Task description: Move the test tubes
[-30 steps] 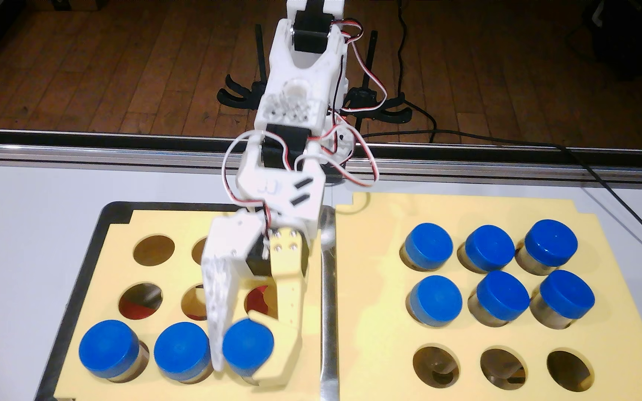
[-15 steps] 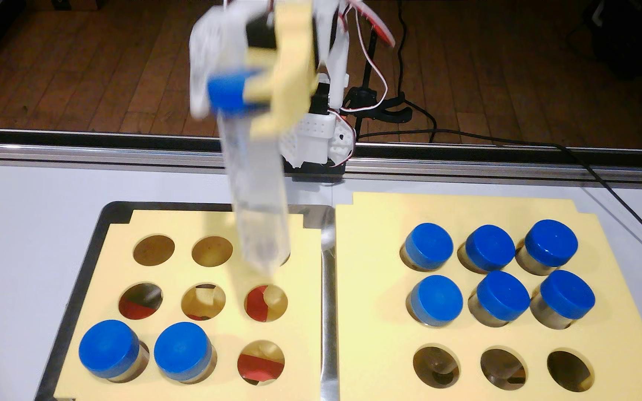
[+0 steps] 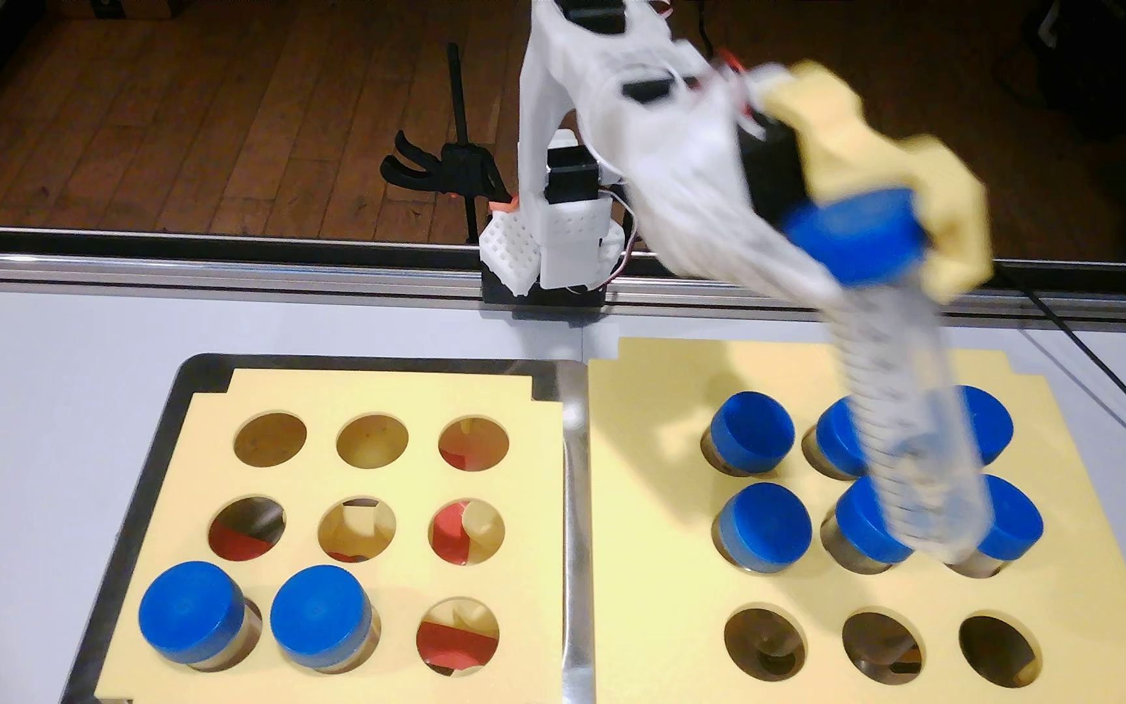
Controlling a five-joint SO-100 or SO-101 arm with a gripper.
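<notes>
My gripper, with white and yellow fingers, is shut on the blue cap of a clear graduated test tube. The tube hangs tilted and motion-blurred above the right yellow rack. Several blue-capped tubes stand in that rack's back and middle rows, among them one at back left and one at middle left. The held tube partly hides the ones behind it. The left yellow rack holds two capped tubes in its front row.
The left rack sits in a metal tray. The right rack's front row of holes is open. The arm's base is clamped at the table's far edge. A black cable runs along the right side.
</notes>
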